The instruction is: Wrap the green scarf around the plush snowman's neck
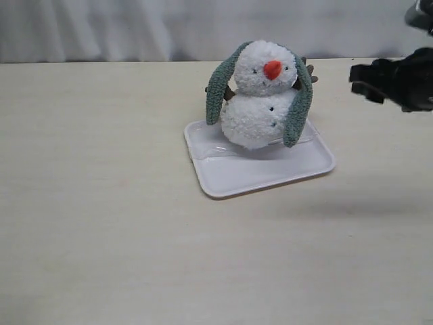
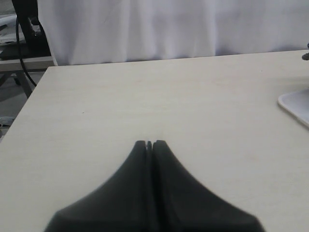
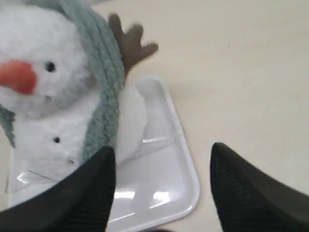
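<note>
The plush snowman (image 1: 260, 101) stands upright on a white tray (image 1: 270, 172), orange nose toward the camera. The green scarf (image 1: 300, 108) lies over the back of its head, one end hanging down each side past the neck crease (image 1: 260, 95). My right gripper (image 1: 362, 81) hovers open to the right of the snowman, apart from it. In the right wrist view the snowman (image 3: 43, 96) and the scarf (image 3: 104, 92) are close, and the open right gripper (image 3: 161, 154) holds nothing. My left gripper (image 2: 149, 143) is shut and empty over bare table, outside the exterior view.
The tray's corner (image 2: 295, 104) shows at the edge of the left wrist view. A white curtain (image 1: 203, 27) hangs behind the table. A brown twig arm (image 3: 130, 43) sticks out past the scarf. The table's left edge (image 2: 29, 96) drops off beside a cable.
</note>
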